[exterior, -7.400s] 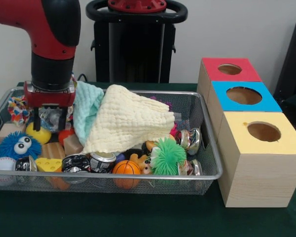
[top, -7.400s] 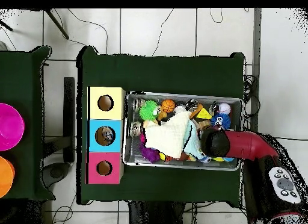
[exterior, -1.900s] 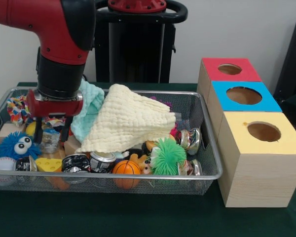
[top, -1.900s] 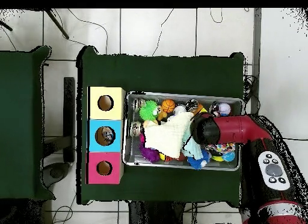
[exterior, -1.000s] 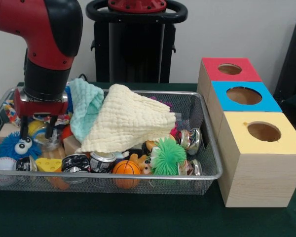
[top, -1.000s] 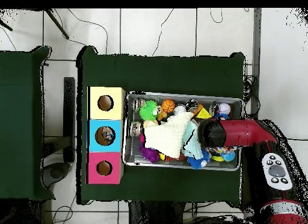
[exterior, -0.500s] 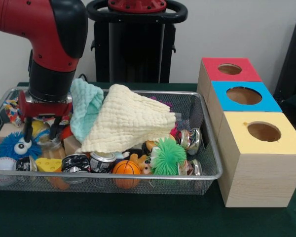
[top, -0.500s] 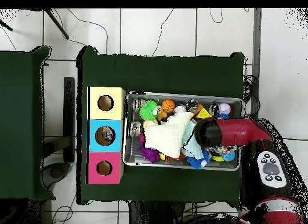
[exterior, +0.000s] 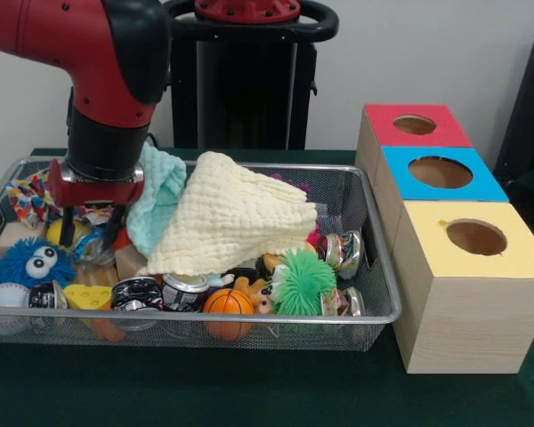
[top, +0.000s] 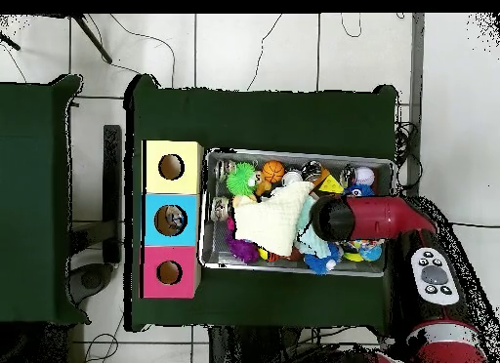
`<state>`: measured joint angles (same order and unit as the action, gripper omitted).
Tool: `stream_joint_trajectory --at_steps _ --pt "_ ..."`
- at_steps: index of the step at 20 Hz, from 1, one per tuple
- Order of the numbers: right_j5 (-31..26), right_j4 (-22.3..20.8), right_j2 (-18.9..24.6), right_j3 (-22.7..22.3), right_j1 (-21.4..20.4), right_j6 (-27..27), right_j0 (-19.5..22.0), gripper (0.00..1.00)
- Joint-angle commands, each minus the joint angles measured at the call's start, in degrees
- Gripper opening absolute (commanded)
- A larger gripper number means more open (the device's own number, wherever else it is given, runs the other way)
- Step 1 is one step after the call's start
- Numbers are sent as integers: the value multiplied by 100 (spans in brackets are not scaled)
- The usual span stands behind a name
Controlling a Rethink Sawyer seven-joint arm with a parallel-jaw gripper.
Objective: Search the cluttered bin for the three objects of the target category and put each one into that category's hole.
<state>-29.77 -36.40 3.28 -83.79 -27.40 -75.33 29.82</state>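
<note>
The silver wire-mesh bin (exterior: 249, 317) sits on the green table, full of toys, cans and cloths. It also shows in the overhead view (top: 293, 154). My gripper (exterior: 89, 233) hangs at the bin's left end with its fingers (exterior: 67, 233) spread apart, open, low among the clutter on either side of a shiny crumpled thing (exterior: 91, 247). It stands just left of a mint cloth (exterior: 160, 191) and above a blue fuzzy ball with eyes (exterior: 31, 262). In the overhead view my red arm (top: 356, 218) hides the gripper.
A cream cloth (exterior: 231, 213) covers the bin's middle. Along its front lie a green spiky ball (exterior: 303, 280), a small basketball (exterior: 227, 302), crushed cans (exterior: 187, 289), a cheese wedge (exterior: 89, 296) and a baseball (exterior: 4, 298). Red (exterior: 416, 124), blue (exterior: 440, 172) and yellow (exterior: 476, 237) boxes with holes stand to the right.
My arm and gripper have shifted a little to the right in the front view, toward the mint cloth. The fingers keep the same spread.
</note>
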Motion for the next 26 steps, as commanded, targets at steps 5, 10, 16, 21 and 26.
stream_joint_trajectory --at_steps 5,10,16,21,26 --pt "624 27 -381 -187 614 -1350 -221 100" --pt "897 52 -571 -28 805 -1326 -308 100" --pt "1075 228 -650 33 911 -1231 -348 100" --pt "1120 295 -776 43 946 -1192 -422 100" --pt "1051 329 -945 136 1006 -1215 -581 0"
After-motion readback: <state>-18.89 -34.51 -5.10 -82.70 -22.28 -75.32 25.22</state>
